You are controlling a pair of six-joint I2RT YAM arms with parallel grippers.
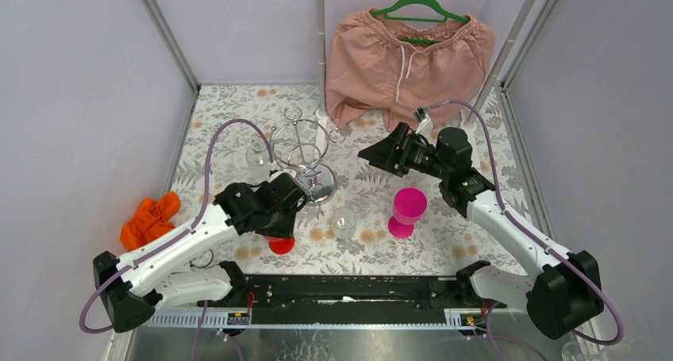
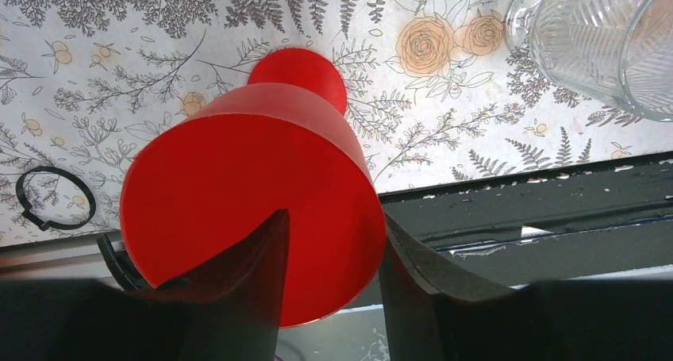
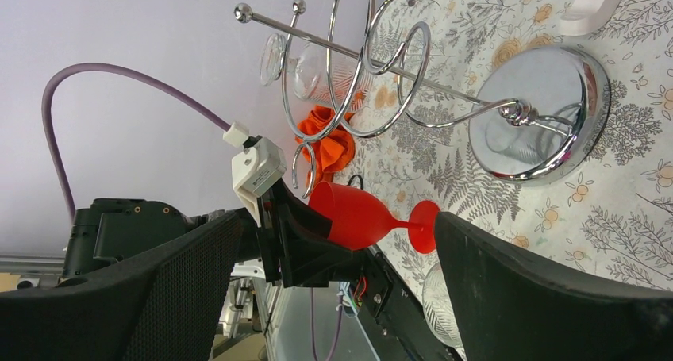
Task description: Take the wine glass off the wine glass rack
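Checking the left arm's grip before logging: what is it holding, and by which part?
The left gripper straddles the red wine glass at its bowl rim; whether it pinches the rim cannot be told. The right gripper holds nothing.

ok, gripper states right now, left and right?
Left gripper: jaws around the bowl of the red plastic wine glass; gripping or not cannot be told.
Right gripper: open, holding nothing.
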